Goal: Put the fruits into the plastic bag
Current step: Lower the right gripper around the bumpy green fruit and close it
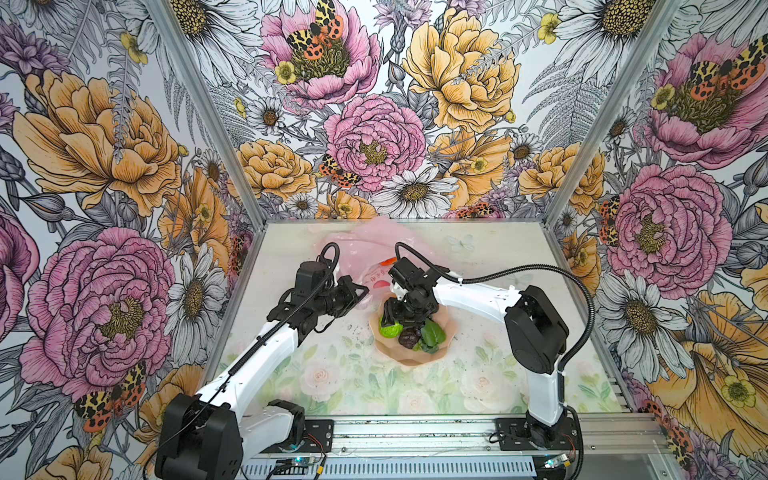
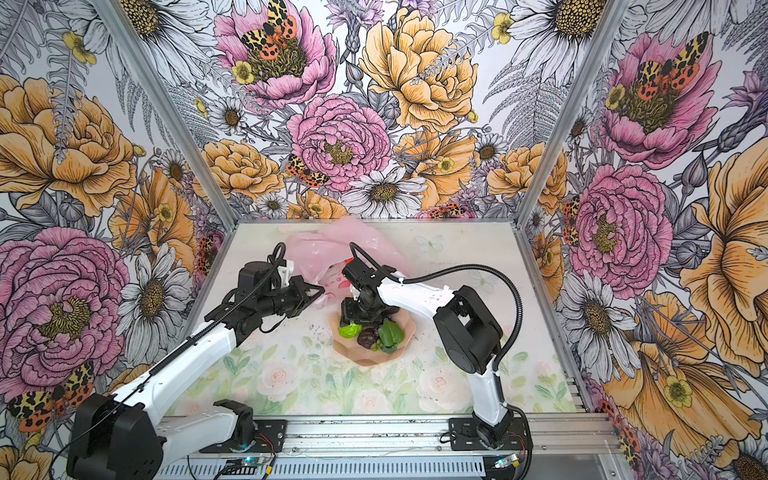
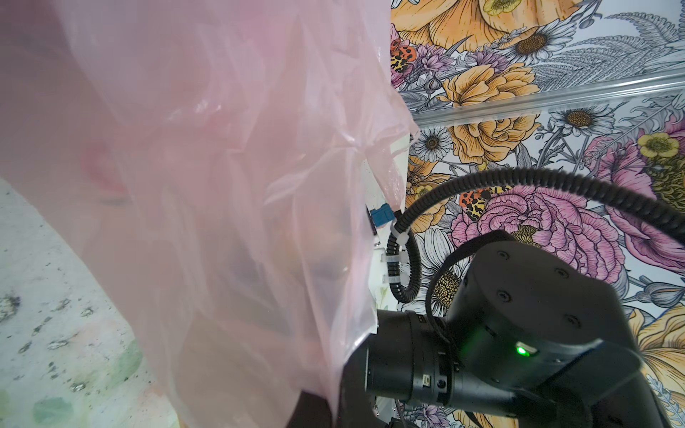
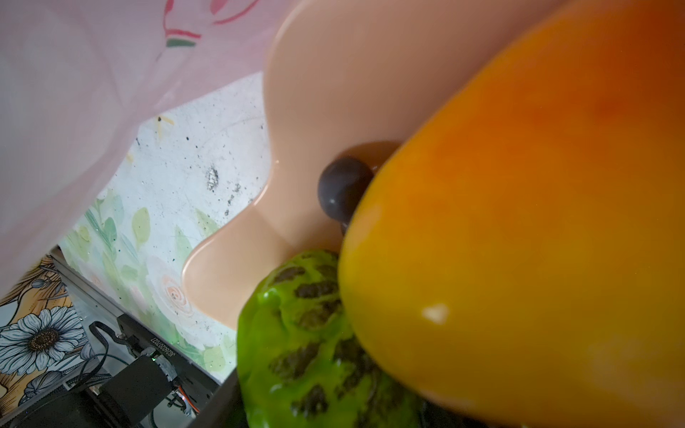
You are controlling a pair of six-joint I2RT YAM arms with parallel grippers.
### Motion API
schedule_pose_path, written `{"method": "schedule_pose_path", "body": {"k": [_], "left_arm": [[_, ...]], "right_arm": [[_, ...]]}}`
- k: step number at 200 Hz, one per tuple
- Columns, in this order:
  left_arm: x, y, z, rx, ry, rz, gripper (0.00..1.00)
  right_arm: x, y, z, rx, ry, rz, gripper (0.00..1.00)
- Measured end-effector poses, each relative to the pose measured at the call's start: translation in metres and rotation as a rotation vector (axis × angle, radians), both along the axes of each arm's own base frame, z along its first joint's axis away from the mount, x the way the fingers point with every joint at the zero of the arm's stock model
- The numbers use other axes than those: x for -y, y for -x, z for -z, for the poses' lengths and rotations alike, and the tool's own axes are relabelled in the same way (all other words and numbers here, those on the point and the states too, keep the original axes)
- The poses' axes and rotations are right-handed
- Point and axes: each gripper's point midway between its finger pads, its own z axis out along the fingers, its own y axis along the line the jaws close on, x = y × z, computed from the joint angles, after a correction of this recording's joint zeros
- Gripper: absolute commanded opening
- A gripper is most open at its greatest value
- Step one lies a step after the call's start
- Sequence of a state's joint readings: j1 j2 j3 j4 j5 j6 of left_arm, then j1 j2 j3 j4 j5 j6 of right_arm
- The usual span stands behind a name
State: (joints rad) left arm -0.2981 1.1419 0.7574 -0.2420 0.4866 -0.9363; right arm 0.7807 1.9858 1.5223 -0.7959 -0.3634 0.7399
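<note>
Flowered walls surround the rose-printed bench (image 1: pixel 332 374); in both top views the crinkly plastic bag (image 1: pixel 357 245) lies behind, its edge pinched in the closed left end effector (image 1: pixel 361 292); the right end effector (image 1: pixel 397 322) hangs in the scalloped bowl (image 1: pixel 411 360) beside a bumpy green fruit (image 1: pixel 390 331) and grapes (image 1: pixel 409 337); left wrist view: mostly the plastic bag (image 3: pixel 222 185), translucent pink; right wrist view: a glossy orange mango (image 4: pixel 519 259), hidden from above; whether those jaws grip it, I cannot tell.

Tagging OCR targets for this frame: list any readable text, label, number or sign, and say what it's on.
Plastic bag: small red printed characters beside a red fruit print, seen in both top views, too small to read.
Black unit, right wrist view: a white serial-style string, rotated and too blurred to quote reliably.
Nothing else in any view shows text.
</note>
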Motion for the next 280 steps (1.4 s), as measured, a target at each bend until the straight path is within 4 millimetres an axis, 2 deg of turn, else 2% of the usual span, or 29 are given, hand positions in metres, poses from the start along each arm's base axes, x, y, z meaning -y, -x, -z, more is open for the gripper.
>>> {"method": "schedule_pose_path", "body": {"k": [36, 98, 178, 230, 280], "left_arm": [[0.001, -0.002, 0.002, -0.004, -0.001, 0.001, 0.00], [0.007, -0.001, 0.003, -0.008, 0.001, 0.017, 0.00], [0.016, 0.003, 0.002, -0.002, -0.004, 0.036, 0.00], [0.019, 0.004, 0.000, 0.003, -0.007, 0.036, 0.00], [0.018, 0.005, -0.003, 0.013, -0.004, 0.036, 0.00]], "right_arm": [[0.000, 0.000, -0.005, 0.009, -0.006, 0.001, 0.45], [0.004, 0.006, -0.040, 0.052, -0.069, 0.000, 0.44], [0.021, 0.020, -0.066, 0.042, -0.127, 0.039, 0.44], [0.028, 0.020, -0.071, 0.039, -0.146, 0.075, 0.44], [0.031, 0.012, -0.076, 0.032, -0.175, 0.112, 0.43]]}}
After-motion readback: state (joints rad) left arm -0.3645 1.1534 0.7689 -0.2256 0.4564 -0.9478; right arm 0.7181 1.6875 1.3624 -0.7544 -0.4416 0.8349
